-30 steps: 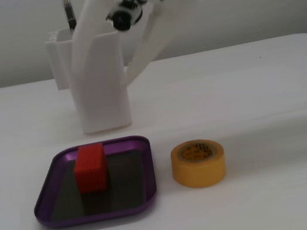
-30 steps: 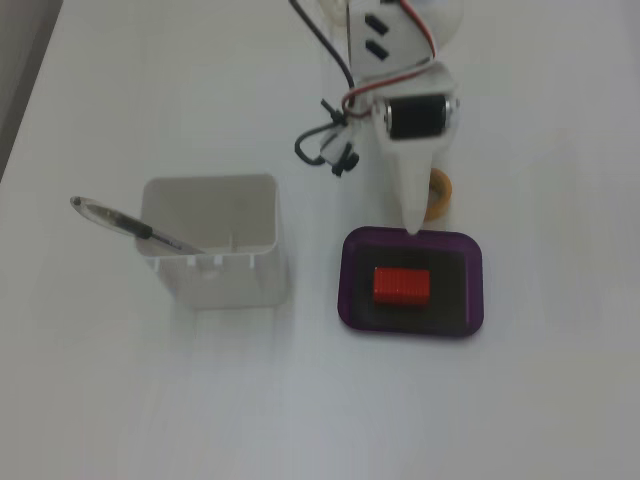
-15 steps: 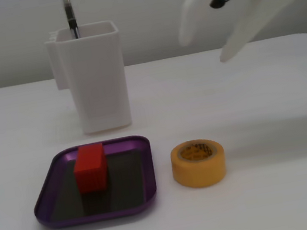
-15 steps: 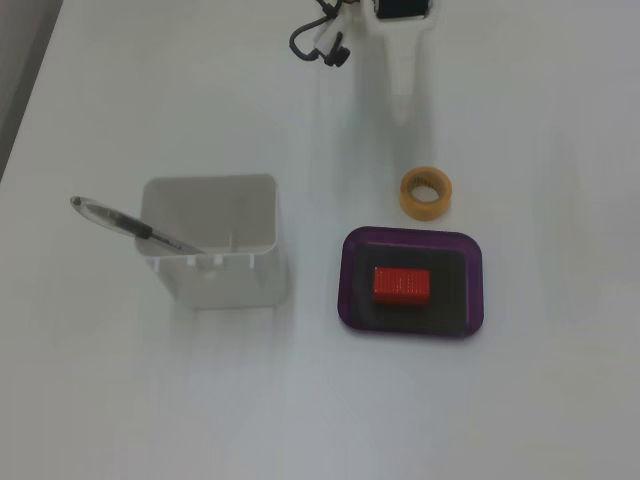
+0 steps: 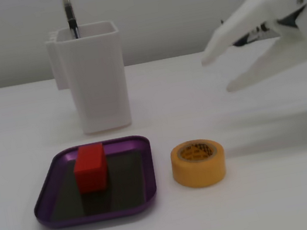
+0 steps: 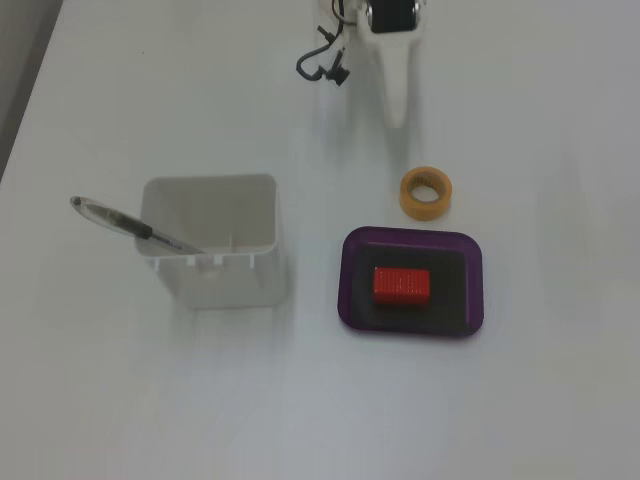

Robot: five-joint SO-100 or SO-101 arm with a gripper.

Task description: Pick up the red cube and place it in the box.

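a fixed view: set low, near the table edge, looking sideways across the table (image 5: 287, 198) | a fixed view: set high, looking straight down | shared: purple box (image 5: 49, 199) (image 6: 350, 300), yellow tape roll (image 5: 198, 162) (image 6: 427, 193), white container (image 5: 98, 77) (image 6: 215, 255) seen in both fixed views

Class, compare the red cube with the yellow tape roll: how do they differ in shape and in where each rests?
The red cube is a solid block with flat faces; the yellow tape roll is a round ring with an open centre. The red cube sits inside the purple tray, while the yellow tape roll lies flat on the bare table beside it. Both look similar in size, and the gripper touches neither.
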